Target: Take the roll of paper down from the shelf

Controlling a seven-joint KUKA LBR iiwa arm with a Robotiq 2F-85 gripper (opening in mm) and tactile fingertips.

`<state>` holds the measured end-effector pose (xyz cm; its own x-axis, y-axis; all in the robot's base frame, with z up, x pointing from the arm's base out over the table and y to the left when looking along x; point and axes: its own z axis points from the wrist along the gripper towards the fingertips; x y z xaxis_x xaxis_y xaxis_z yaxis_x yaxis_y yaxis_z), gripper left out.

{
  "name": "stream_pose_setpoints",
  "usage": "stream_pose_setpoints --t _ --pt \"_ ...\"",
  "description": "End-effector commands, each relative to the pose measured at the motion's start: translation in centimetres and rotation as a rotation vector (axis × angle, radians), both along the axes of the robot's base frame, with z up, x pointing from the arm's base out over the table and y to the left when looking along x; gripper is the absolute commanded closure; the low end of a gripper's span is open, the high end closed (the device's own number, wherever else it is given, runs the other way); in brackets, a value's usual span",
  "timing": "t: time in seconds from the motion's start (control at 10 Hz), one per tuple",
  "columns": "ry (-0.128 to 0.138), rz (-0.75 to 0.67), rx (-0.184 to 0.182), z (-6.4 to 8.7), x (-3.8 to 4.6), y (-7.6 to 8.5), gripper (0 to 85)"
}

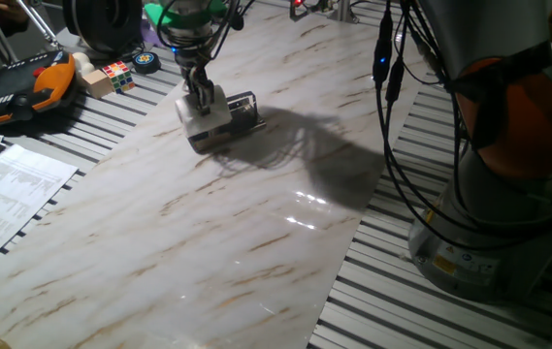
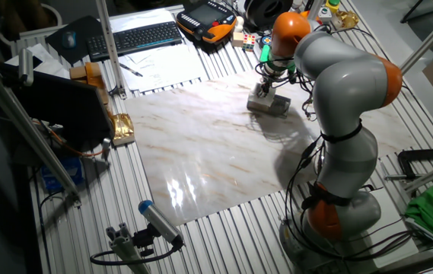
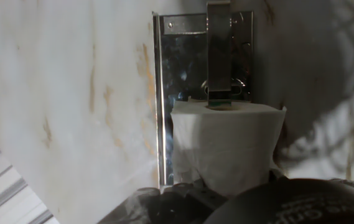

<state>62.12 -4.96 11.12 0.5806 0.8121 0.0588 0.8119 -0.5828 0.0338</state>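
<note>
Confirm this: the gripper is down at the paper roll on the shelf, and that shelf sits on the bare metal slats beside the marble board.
Not quite. One fixed view shows the shelf standing on the marble board itself, not on the slats. The rest holds: the gripper is down at the roll of paper.

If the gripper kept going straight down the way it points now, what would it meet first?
The roll of paper: the gripper already sits at it, one finger at its core. Directly beneath lies the shelf. Depth is unclear.
</note>
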Motion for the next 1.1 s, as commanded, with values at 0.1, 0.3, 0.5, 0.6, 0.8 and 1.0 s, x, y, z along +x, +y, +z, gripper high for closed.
stream_pose_setpoints --t 0.1,0.3,0.5,0.6,0.8,1.0 --pt "-0.003 0.005 0.001 -0.1 0.24 0.5 59.3" --pt "-0.005 0.005 -0.004 -0.1 0.44 1.0 58.3" --pt "-0.003 0.002 -0.005 -0.1 0.48 1.4 58.0" --pt "-0.005 0.008 -0.005 -0.1 0.49 1.5 58.0" --pt "-0.005 0.032 -0.009 0.0 0.53 1.5 58.0" --pt "0.013 0.060 -0.050 0.0 0.53 1.5 57.0"
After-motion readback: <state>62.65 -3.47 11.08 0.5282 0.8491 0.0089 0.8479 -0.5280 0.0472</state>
